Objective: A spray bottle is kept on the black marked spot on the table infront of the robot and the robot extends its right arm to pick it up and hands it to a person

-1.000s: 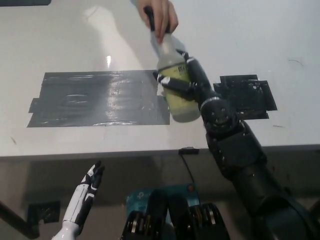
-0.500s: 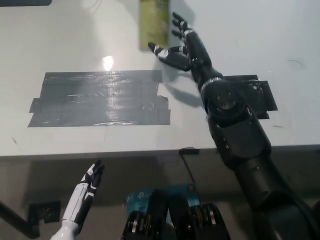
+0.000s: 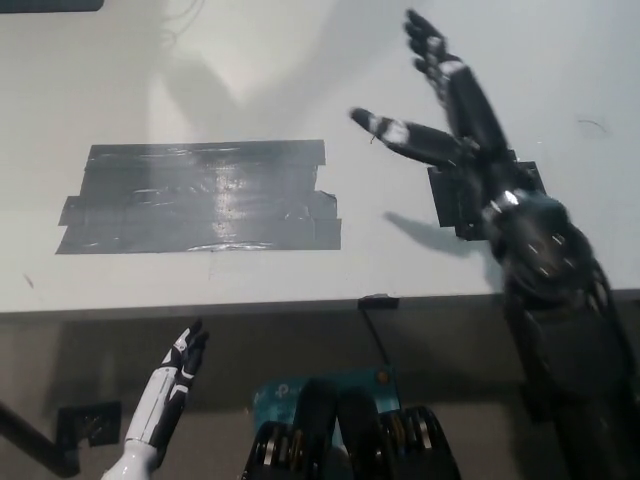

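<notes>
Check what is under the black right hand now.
Under the open right hand lie the white table and a black tape patch, partly covered by the wrist. No bottle shows.

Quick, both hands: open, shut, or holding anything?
Right hand: open, fingers spread above the table, holding nothing.
Left hand: open, empty, resting low below the table edge.

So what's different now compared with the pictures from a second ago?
The black right hand let go of the pale yellow-green spray bottle; the person's hand took it away, and both are out of view now. The open hand swung right, over the small black tape patch. The white left hand, below the white table, and the large grey tape patch are unchanged.
</notes>
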Controlling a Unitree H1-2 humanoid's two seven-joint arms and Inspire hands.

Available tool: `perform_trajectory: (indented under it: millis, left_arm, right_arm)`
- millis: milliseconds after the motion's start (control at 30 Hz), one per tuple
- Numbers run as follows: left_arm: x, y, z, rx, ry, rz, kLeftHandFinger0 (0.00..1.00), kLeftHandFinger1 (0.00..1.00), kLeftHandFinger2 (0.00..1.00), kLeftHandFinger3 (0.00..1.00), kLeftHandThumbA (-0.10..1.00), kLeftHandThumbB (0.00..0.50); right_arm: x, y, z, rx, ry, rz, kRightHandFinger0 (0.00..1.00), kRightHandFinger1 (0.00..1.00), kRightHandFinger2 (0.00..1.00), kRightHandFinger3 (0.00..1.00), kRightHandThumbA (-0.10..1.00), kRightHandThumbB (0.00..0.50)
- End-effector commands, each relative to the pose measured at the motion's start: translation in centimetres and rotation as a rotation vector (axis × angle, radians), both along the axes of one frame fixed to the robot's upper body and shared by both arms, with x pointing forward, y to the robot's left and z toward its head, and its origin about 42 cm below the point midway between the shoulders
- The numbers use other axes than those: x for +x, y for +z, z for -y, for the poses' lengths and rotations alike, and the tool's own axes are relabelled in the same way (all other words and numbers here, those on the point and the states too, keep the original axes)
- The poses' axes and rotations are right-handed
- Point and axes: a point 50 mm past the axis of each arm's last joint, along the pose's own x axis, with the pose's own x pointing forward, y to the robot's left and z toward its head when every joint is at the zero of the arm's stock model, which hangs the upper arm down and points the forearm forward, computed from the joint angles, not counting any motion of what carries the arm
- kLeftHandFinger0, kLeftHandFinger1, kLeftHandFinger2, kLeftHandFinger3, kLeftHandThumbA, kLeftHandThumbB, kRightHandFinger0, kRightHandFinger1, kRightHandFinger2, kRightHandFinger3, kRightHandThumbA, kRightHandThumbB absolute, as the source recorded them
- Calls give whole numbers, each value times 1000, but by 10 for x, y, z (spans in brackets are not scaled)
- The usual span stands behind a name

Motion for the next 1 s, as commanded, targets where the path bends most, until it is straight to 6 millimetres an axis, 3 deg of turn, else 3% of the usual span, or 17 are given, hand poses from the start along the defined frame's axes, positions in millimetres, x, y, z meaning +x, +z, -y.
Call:
perform_trajectory:
  millis: [0, 100, 200, 233, 500, 600, 700, 767, 867, 967]
  left_arm:
    - [4, 14, -5, 14, -19, 57, 1000, 1000, 1000, 1000, 1000, 493]
    - [1, 9, -4, 15, -21, 46, 1000, 1000, 1000, 1000, 1000, 491]
    - [-4, 5, -3, 18, -20, 42, 1000, 1000, 1000, 1000, 1000, 495]
    - [-4, 5, -3, 19, -20, 40, 1000, 1000, 1000, 1000, 1000, 499]
    - [-21, -6, -1, 12, -10, -6, 1000, 1000, 1000, 1000, 1000, 500]
    - [-23, -9, -2, 12, -11, -7, 1000, 1000, 1000, 1000, 1000, 498]
    - [-27, -12, -1, 9, -7, -13, 1000, 1000, 1000, 1000, 1000, 497]
    - [-30, -15, -2, 11, -5, -23, 1000, 1000, 1000, 1000, 1000, 500]
    - [-34, -16, -1, 11, -3, -27, 1000, 1000, 1000, 1000, 1000, 494]
    - [-35, -17, -1, 16, -4, -21, 1000, 1000, 1000, 1000, 1000, 498]
  right_arm:
    - [-124, 62, 50, 2, 89, 334, 1000, 1000, 1000, 1000, 860, 491]
    - [-157, 38, 61, -7, 86, 317, 1000, 1000, 1000, 1000, 875, 477]
    - [-170, 13, 67, -13, 60, 256, 1000, 1000, 1000, 1000, 879, 465]
    - [-171, 7, 68, -16, 54, 241, 1000, 1000, 1000, 1000, 873, 458]
    - [-187, -106, 73, 2, 16, -88, 1000, 1000, 1000, 1000, 841, 403]
    - [-188, -130, 73, 17, 10, -158, 1000, 1000, 1000, 1000, 838, 411]
    - [-189, -158, 72, 27, -12, -235, 1000, 1000, 1000, 1000, 828, 377]
    - [-188, -174, 72, 20, -30, -288, 1000, 1000, 1000, 1000, 871, 405]
    - [-187, -198, 74, 27, -35, -362, 1000, 1000, 1000, 1000, 864, 402]
    - [-186, -209, 76, 32, -39, -397, 1000, 1000, 1000, 1000, 849, 409]
